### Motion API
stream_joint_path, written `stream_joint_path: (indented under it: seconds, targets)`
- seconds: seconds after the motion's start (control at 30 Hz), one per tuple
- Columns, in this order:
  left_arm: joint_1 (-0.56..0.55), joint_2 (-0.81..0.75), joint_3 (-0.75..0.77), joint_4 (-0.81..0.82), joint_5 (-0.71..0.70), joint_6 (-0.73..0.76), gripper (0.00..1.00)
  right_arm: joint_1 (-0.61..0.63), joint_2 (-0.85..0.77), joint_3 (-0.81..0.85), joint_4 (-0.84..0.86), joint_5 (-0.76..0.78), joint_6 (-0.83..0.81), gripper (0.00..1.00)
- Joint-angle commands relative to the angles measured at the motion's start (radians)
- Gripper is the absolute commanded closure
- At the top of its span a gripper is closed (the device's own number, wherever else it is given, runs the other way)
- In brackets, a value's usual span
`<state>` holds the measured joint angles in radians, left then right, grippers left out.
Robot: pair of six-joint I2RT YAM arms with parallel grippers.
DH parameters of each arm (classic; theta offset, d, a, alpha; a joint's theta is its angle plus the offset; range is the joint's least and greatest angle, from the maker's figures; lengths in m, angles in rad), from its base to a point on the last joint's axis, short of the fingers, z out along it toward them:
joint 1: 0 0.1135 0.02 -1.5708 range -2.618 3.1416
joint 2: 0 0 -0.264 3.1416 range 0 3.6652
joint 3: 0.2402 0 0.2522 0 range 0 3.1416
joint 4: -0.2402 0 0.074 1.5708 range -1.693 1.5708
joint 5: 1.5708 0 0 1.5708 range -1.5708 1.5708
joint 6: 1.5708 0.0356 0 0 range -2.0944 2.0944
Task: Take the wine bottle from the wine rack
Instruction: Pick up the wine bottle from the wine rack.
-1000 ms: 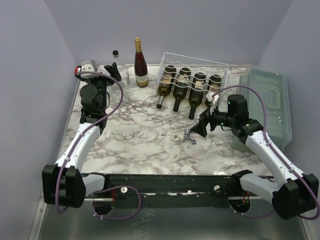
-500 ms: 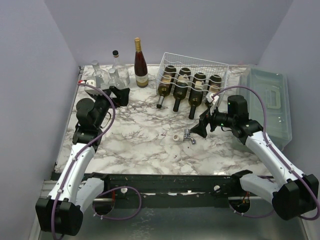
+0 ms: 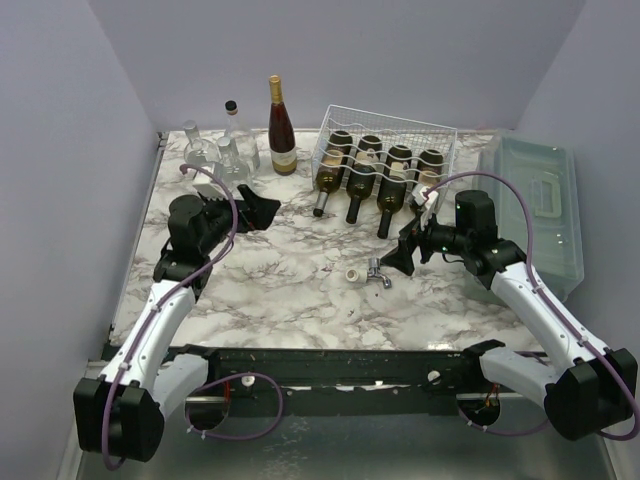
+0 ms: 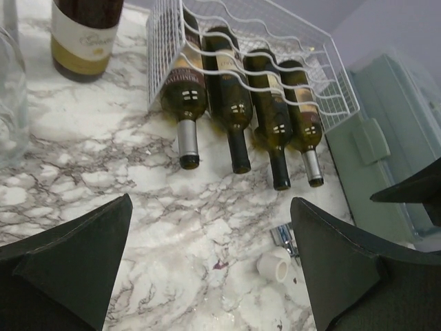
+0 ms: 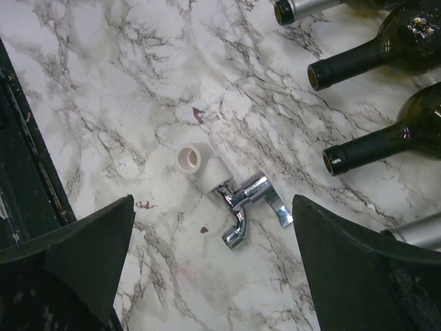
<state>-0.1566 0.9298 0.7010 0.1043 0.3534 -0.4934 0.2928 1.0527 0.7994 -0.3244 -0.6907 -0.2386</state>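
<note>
The white wire wine rack stands at the back right of the marble table and holds several dark wine bottles lying side by side, necks pointing towards me. The left wrist view shows the rack and the bottles ahead. My left gripper is open and empty, left of the rack and short of the leftmost bottle; it also shows in its wrist view. My right gripper is open and empty, in front of the rightmost bottle necks, above the table.
A chrome tap with a white fitting lies on the marble under the right gripper, seen too in the right wrist view. A red wine bottle and clear glass bottles stand at the back left. A grey-green lidded bin sits right of the rack.
My left arm has swung away from the back-left corner, right and towards the middle, its gripper now pointing at the rack. The right arm has not moved.
</note>
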Motion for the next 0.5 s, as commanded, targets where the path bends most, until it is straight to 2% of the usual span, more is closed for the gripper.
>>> stream_joint_path:
  seconds: [0.0, 0.23, 0.47]
  targets:
    - [-0.065, 0.073, 0.029, -0.054, 0.038, 0.015, 0.01, -0.004, -0.004, -0.010, 0.013, 0.010, -0.017, 0.00]
    - [-0.186, 0.209, 0.103, -0.083, -0.086, 0.099, 0.01, -0.004, -0.009, -0.009, 0.013, 0.010, -0.016, 0.01]
    - [-0.225, 0.380, 0.199, -0.088, -0.103, 0.134, 0.01, -0.003, -0.012, -0.008, 0.011, 0.010, -0.014, 0.00]
